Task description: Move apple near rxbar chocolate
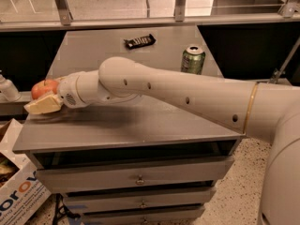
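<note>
**Gripper at apple, left edge of tabletop; bar at far edge**

Arm [187, 95]: reaches in from the right of the camera view and lies low across the grey tabletop [140, 123], wrist toward the left edge.

Gripper [43, 103]: at the near left edge of the tabletop, right against the apple [41, 86]. Its cream-coloured end sits in front of and below the fruit and covers the apple's lower half. It is about a third open and closing; cannot tell whether it has hold of the apple.

Apple: red-orange, upper part only on show, at the left edge of the tabletop, about halfway between the near and far edges. Round, so no long axis to record. Stem not visible, so which way it points cannot be told.

Rxbar chocolate [139, 41]: lies flat near the far edge, roughly at the middle of the tabletop's width. Dark wrapper with pale lettering. Long axis runs left to right, slightly skewed, with the right end a little nearer the far edge than the left end. Well apart from the apple, which is toward the near left of it.

Green soda can [193, 60]: upright, to the right of the bar and nearer the camera, just behind the arm.

Surroundings: drawers [136, 178] below the tabletop; a cardboard box [18, 198] on the floor at lower left.
</note>
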`<state>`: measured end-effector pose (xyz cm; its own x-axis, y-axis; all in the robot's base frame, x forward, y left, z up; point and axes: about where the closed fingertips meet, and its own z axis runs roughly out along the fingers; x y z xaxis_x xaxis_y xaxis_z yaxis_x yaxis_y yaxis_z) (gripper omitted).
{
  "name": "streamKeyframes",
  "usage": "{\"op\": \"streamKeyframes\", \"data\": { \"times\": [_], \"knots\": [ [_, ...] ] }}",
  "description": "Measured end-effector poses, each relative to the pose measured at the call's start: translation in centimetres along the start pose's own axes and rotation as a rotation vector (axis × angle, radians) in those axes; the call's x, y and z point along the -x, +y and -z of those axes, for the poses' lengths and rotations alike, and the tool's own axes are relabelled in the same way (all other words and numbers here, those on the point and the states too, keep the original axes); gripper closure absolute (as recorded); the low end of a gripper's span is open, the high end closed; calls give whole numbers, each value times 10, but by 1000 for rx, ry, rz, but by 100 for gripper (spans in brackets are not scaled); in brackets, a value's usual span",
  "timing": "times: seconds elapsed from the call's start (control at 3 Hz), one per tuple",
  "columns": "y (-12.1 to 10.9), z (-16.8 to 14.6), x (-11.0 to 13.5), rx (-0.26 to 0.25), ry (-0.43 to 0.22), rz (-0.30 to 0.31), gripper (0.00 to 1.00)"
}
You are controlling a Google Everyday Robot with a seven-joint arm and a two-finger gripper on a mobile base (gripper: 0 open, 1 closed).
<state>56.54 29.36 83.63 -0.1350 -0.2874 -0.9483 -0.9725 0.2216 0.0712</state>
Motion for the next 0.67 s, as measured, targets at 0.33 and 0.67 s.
{"op": "streamKeyframes", "data": {
  "times": [0.33,0.67],
  "knots": [
    [-17,18,16,-61,-42,-14,88],
    [-52,64,33,-200,-73,11,100]
  ]
}}
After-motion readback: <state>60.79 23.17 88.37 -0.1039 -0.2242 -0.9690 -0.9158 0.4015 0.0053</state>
